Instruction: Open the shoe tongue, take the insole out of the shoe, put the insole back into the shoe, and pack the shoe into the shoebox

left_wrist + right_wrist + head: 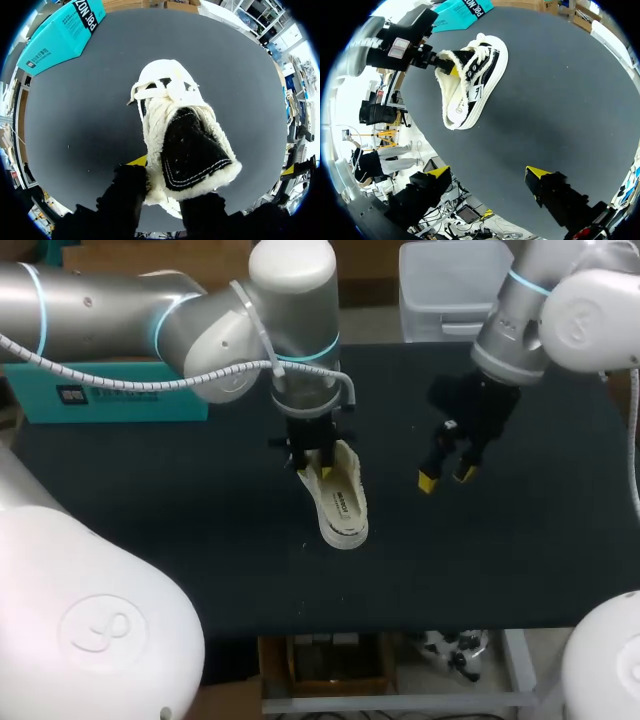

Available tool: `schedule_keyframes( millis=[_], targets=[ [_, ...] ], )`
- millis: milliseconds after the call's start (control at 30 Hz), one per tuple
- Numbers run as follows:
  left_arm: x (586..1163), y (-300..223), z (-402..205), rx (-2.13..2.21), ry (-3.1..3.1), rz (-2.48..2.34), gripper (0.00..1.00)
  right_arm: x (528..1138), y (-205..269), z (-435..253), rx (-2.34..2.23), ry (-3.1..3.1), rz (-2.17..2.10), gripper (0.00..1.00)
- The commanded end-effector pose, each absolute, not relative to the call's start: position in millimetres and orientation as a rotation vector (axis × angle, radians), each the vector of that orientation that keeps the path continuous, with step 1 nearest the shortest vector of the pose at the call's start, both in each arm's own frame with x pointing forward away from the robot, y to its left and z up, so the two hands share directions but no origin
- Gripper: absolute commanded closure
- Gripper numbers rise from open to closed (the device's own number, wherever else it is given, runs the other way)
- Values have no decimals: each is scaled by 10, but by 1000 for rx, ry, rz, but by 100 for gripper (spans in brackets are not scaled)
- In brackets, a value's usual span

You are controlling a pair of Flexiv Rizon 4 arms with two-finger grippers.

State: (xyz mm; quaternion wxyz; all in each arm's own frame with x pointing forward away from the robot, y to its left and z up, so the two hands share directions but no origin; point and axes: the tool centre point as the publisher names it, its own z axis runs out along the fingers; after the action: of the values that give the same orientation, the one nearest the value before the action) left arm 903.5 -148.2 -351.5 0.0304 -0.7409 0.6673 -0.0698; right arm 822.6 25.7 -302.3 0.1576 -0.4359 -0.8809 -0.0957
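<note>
Left gripper (167, 186) has its jaws closing on the fleecy side wall of the shoe (342, 502); right gripper (447, 478) hovers right of the shoe, jaws wide, holding nothing; the teal shoebox (110, 400) sits well left of the shoe.

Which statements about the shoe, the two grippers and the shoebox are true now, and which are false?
1. The left gripper is shut on the shoe tongue. False: it is closing on the side wall of the shoe.
2. The right gripper holds the heel of the shoe. False: it is open and empty, hovering apart from the shoe.
3. The shoe lies in the shoebox. False: it is on the table; the teal shoebox stands apart, at my left.
4. The shoe tongue has a fleece edge. True.
</note>
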Motion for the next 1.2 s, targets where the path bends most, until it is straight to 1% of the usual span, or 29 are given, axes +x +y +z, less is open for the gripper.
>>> schedule_keyframes(
  millis=[33,200,367,633,900,1067,1200],
  targets=[
    [9113,-1502,-3605,-2321,2071,-198,100,8168,241,-3022,-1169,-2641,-196,0],
    [9107,-1479,-3606,-2349,2064,-182,100,8101,163,-2985,-912,-2887,-55,0],
    [9138,-1439,-3480,-2218,2201,-205,100,8100,162,-2975,-892,-2873,-25,0],
    [9284,-1410,-3139,-1731,2520,-387,100,8100,162,-2975,-892,-2873,-25,0],
    [9392,-1356,-2787,-1254,2700,-509,100,8070,-6,-2884,-780,-3030,106,0],
    [9474,-1341,-2529,-1065,2705,-553,100,8019,-85,-2842,-690,-3160,222,0],
    [9561,-1318,-2364,-912,2730,-594,100,8019,-85,-2842,-690,-3160,222,0]
  ],
)
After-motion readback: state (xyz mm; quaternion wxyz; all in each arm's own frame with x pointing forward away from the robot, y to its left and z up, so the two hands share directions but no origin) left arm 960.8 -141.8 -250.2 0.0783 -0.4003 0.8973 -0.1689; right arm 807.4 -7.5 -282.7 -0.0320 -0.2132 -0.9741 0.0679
